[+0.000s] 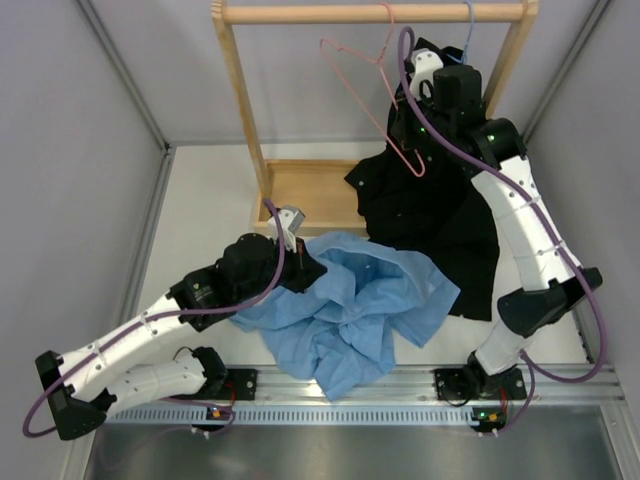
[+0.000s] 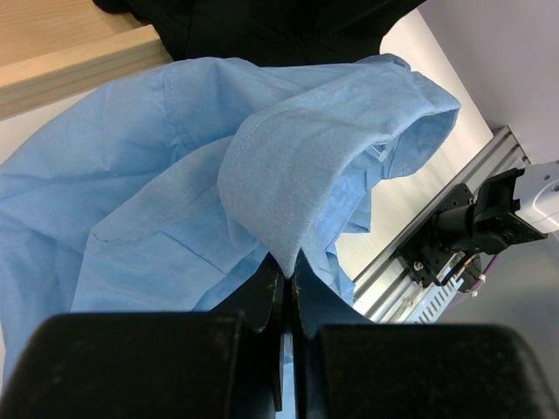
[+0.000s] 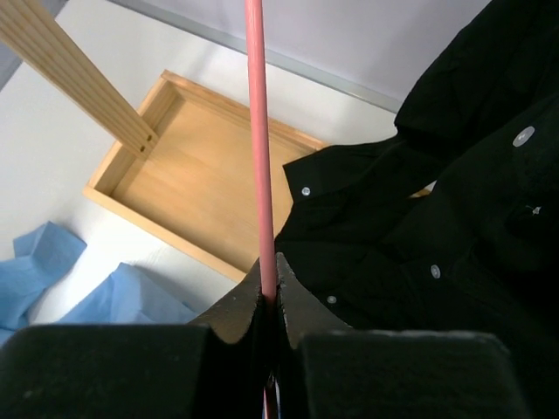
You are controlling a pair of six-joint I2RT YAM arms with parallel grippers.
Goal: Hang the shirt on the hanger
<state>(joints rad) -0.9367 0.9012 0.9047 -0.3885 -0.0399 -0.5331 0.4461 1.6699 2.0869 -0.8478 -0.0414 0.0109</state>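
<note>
The light blue shirt (image 1: 350, 300) lies crumpled on the table in front of the arms. My left gripper (image 1: 312, 268) is shut on a folded edge of it, seen close in the left wrist view (image 2: 288, 266), where the shirt (image 2: 175, 157) fills the frame. The pink wire hanger (image 1: 360, 97) hangs by its hook from the wooden rail, tilted. My right gripper (image 1: 408, 112) is shut on one wire of it, and in the right wrist view (image 3: 269, 278) the hanger's pink wire (image 3: 255, 131) runs straight up from between the jaws.
A wooden rack with top rail (image 1: 370, 12) and base tray (image 1: 310, 190) stands at the back. A black shirt (image 1: 430, 220) hangs behind the right arm, partly over the tray. A pale blue hanger (image 1: 468, 25) hangs on the rail. Grey walls enclose the table.
</note>
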